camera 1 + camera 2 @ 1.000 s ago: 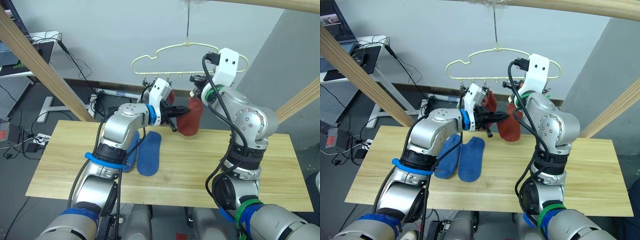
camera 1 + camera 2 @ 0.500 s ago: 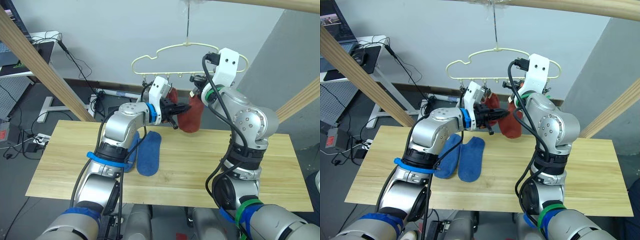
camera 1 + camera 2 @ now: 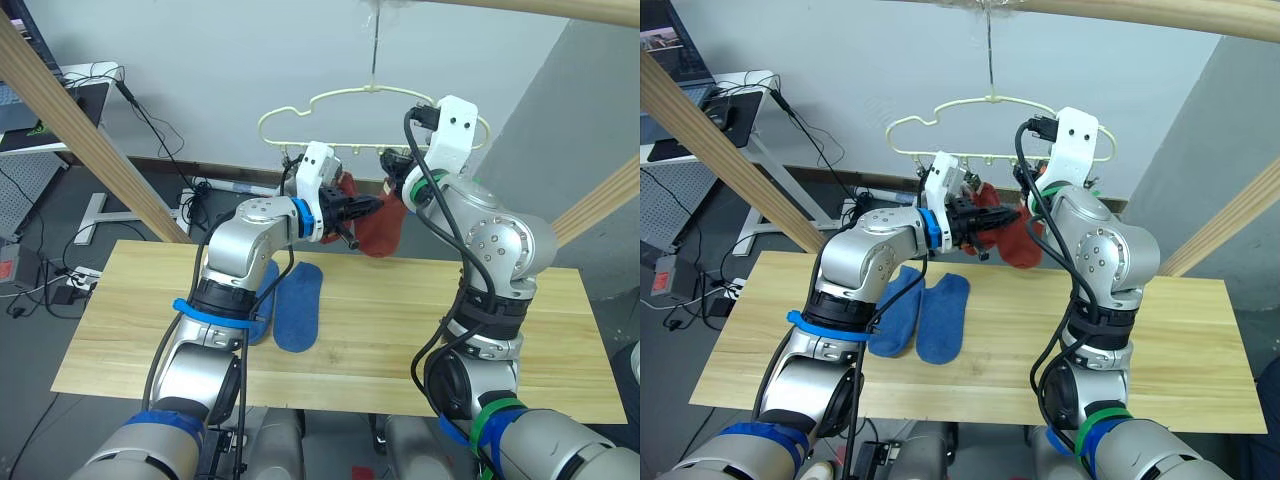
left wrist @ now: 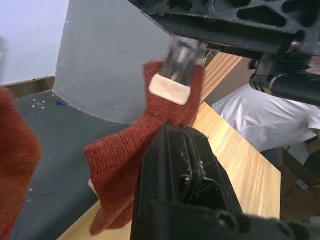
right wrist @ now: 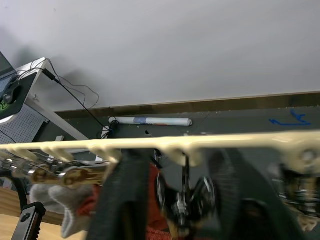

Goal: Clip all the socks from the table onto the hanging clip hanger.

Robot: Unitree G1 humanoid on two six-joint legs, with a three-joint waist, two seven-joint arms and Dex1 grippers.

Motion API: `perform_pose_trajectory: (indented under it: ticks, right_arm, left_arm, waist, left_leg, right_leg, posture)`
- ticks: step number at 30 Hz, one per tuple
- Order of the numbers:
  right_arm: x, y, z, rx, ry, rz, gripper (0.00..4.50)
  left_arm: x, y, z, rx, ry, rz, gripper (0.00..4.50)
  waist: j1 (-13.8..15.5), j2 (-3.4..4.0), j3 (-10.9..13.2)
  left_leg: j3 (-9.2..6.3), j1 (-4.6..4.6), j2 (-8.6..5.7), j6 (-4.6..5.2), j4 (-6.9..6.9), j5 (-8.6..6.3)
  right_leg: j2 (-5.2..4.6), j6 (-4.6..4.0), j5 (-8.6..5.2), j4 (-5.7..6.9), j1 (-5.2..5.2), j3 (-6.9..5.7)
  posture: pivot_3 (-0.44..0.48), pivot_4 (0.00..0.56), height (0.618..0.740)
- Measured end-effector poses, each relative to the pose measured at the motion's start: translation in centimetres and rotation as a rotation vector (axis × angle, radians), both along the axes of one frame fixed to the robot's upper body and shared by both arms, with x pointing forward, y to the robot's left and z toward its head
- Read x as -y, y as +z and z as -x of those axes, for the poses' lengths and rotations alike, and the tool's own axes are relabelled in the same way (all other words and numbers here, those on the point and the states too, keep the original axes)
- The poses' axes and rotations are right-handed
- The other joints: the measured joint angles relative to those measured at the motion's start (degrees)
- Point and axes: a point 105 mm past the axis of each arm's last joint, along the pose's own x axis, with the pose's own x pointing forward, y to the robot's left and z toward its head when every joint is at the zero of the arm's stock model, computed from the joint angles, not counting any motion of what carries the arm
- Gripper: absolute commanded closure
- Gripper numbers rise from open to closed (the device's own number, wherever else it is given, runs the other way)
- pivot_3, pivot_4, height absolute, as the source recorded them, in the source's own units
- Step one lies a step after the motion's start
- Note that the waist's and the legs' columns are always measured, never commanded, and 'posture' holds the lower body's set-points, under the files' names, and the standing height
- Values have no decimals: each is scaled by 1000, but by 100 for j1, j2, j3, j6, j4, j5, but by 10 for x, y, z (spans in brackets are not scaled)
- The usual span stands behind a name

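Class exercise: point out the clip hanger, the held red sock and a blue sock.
clip hanger (image 3: 340,97), left eye view, wavy top wire.
red sock (image 3: 378,230), left eye view, hanging body.
blue sock (image 3: 296,308), left eye view, middle.

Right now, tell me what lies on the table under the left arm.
Two blue socks lie side by side on the table. The left arm covers part of the left sock. Whether anything else lies beneath the arm cannot be seen.

You can see the right gripper's fingertips in front of the rust red fabric sock (image 3: 378,228); the left arm covers part of one blue fabric sock (image 3: 894,312); the pale yellow-green wire clip hanger (image 5: 165,144) blurs.
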Motion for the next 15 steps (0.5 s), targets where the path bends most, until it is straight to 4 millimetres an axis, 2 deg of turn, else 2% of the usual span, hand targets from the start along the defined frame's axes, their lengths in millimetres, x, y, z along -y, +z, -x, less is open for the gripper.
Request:
perform_pose_trajectory:
  ticks: [3,6,15]
  right_arm:
    - [0,0,0,-1,1,1,1761]
    - [0,0,1,0,3,2,1734]
    - [3,-4,9,-8,37,24,1734]
  left_arm:
    - [0,-1,0,-7,1,-3,4500]
    - [-1,-4,0,-36,1,-10,3901]
    - [-4,-6,2,-58,3,-29,1267]
  waist:
    - [-1,0,0]
    - [-2,0,0]
    - [2,0,0]
  left_leg:
    - [-1,0,0,0,0,0]
    - [-3,0,0,0,0,0]
    - [-7,-2,0,0,1,0]
  right_leg:
    - [0,0,0,0,0,-2]
    - [0,0,0,1,0,-3]
    - [0,0,0,1,1,-6]
  posture:
    - [4,303,740]
    - [4,302,740]
    - [-4,298,740]
